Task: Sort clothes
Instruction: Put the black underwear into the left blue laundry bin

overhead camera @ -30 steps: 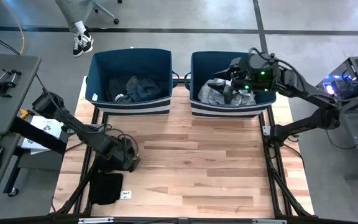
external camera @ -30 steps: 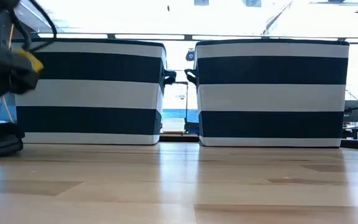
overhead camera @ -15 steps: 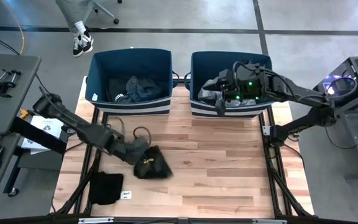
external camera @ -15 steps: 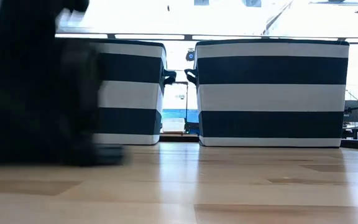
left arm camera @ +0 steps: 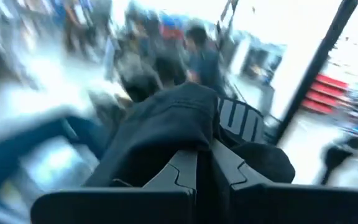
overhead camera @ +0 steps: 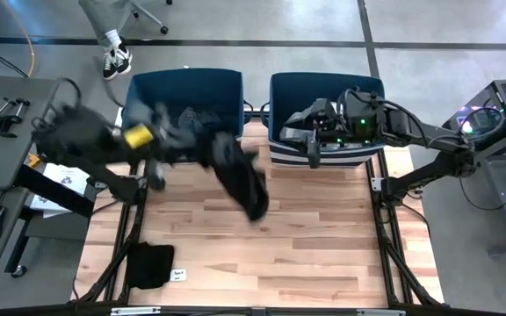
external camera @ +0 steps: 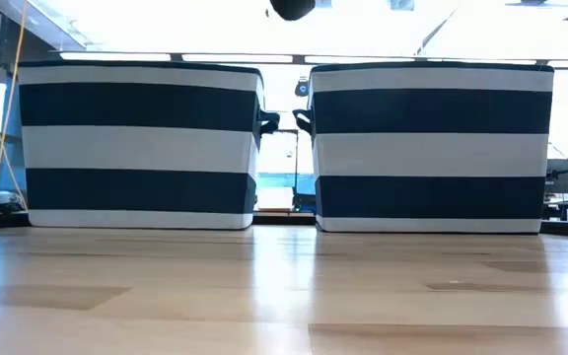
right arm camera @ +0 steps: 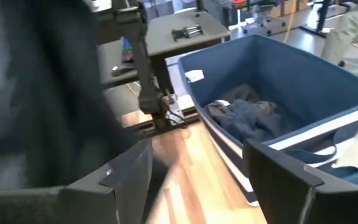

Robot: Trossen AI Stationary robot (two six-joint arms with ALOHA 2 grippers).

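Note:
My left gripper [overhead camera: 211, 147] is raised above the table just in front of the left navy bin [overhead camera: 139, 132] and is shut on a black garment [overhead camera: 240, 175], which trails from it toward the table's middle. In the left wrist view the garment [left arm camera: 166, 124] bulges past the shut fingers and shows white lettering [left arm camera: 241, 119]. The garment's lowest part [external camera: 292, 8] shows at the top of the low view. My right gripper [overhead camera: 309, 145] hovers open at the near left corner of the right bin [overhead camera: 367, 88], with nothing between its fingers [right arm camera: 129, 177]. My left gripper pinches a bunched fold of the black garment [left arm camera: 194, 134] between its two fingers. How many layers it has does not show. The garment is lifted clear of the table and streams away from the fingers toward the right and near side.
The left bin holds dark grey-blue clothes [overhead camera: 191, 123]; the right bin holds grey-white ones [overhead camera: 310, 114]. Another black garment [overhead camera: 148, 265] lies at the table's near left corner beside a small white tag [overhead camera: 177, 275]. A person's leg and shoe [overhead camera: 112, 53] show beyond the left bin.
My left gripper has shut on the black garment at the table's left middle, then swung up and toward the far edge; the garment is now lifted clear. My right gripper has drifted from over the right bin toward that bin's near left corner.

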